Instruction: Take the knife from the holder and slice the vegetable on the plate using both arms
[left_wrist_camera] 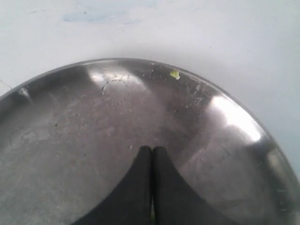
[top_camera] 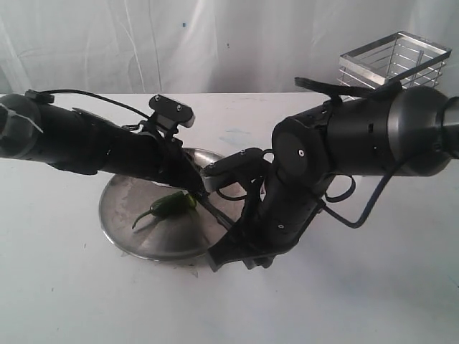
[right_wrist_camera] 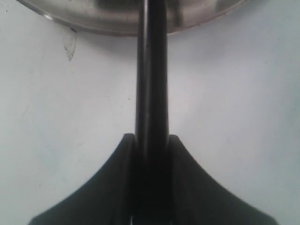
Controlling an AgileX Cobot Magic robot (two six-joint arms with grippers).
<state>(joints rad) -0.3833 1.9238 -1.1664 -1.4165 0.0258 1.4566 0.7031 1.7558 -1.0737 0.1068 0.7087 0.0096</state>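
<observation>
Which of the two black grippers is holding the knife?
The right gripper: its jaws clamp the slim black-handled knife, which reaches toward the round steel plate. The left gripper has its jaws shut together, no knife.

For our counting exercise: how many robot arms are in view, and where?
2. The left arm reaches from the left over the steel plate; the right arm comes from the right, holding the knife toward the plate. None appears hidden.

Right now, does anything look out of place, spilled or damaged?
Only small things. A green fragment lies loose near the plate rim, apart from the vegetable, probably a cut-off bit. A faint blue smear stains the table. The holder stands upright.
</observation>
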